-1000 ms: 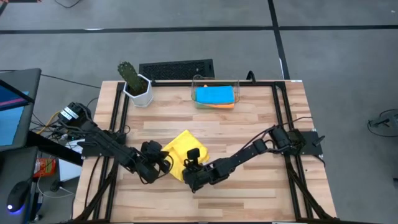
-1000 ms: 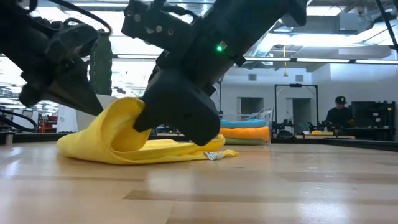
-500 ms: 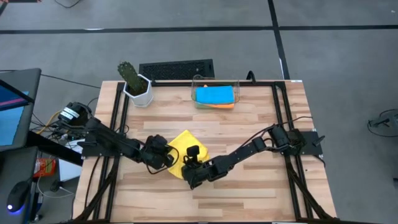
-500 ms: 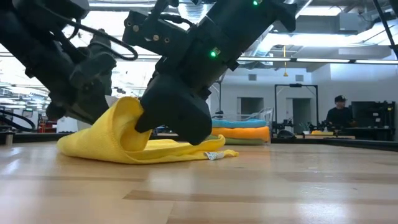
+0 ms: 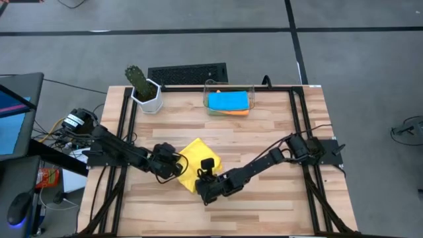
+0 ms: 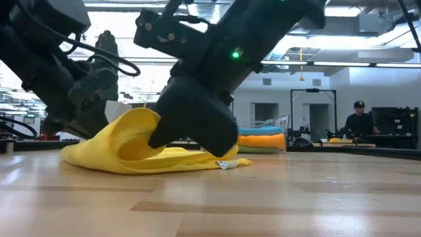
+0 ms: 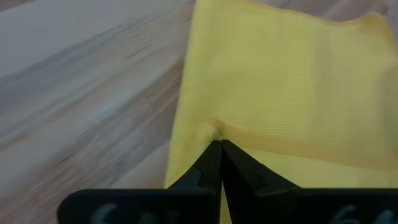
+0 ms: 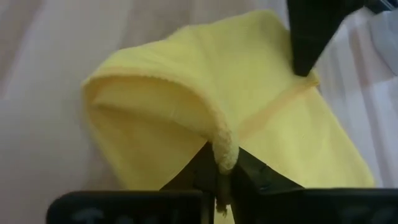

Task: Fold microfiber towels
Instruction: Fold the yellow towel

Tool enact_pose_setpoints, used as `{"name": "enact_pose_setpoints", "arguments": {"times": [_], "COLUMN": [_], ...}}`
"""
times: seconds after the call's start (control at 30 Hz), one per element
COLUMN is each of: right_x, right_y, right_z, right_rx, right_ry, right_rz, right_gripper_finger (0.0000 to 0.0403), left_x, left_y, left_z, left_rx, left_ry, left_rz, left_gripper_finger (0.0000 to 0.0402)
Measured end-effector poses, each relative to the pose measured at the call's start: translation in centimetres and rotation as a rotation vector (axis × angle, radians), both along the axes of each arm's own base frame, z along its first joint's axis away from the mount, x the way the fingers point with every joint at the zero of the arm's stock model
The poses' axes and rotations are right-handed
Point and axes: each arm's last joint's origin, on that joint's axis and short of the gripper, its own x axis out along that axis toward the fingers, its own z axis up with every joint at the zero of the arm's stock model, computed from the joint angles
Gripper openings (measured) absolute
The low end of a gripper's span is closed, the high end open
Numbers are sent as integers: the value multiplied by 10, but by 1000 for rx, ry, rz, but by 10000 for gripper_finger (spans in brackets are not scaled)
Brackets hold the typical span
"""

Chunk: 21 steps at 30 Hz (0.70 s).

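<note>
A yellow microfiber towel (image 5: 195,158) lies partly folded on the wooden table, left of centre; one flap (image 6: 135,122) arches up from it. My left gripper (image 5: 177,166) is shut, its tips resting on the towel's left part (image 7: 219,146). My right gripper (image 5: 198,182) is at the towel's near side, shut on the raised flap (image 8: 221,165). Blue, orange and green towels (image 5: 228,102) are stacked in a clear bin at the far edge. My left gripper presses its shut fingertips on the towel's top surface at a hem line (image 7: 214,132), close to the towel's left edge. The fingers slant down from the table's left. The cloth there lies flat on the table and puckers slightly at the tips. My right gripper pinches the towel's thick hemmed edge (image 8: 225,149) between its two fingers, slanting down from the table's right and near side. The held edge is lifted off the table, and the flap curls up and over in a slack arch (image 8: 155,93). The rest lies flat.
A potted cactus (image 5: 144,89) stands at the far left and a dark keyboard (image 5: 187,73) lies behind the table's far edge. The clear bin (image 6: 260,138) shows behind the towel. Bare wood stretches along the near edge and the right half. A person (image 6: 358,122) stands far back in the room.
My left gripper has moved toward the table's far edge and right, coming down onto the yellow towel's left part, still shut. My right gripper has kept its place with the raised flap.
</note>
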Motion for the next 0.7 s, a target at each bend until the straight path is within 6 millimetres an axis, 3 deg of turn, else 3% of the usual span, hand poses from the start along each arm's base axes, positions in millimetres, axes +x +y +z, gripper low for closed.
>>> {"name": "enact_pose_setpoints", "arguments": {"times": [0.53,0.7], "right_x": [-21,-26], "right_y": [16,24], "right_z": [-8,-2], "right_rx": [88,121], "right_ry": [77,69], "right_rz": [-130,-141], "right_gripper_finger": [100,107], "left_x": [-6,-6], "left_y": [3,3], "left_z": [-6,-6], "left_rx": [-18,-16], "left_ry": [-2,0], "left_rz": [25,23], "left_gripper_finger": [0,0]}}
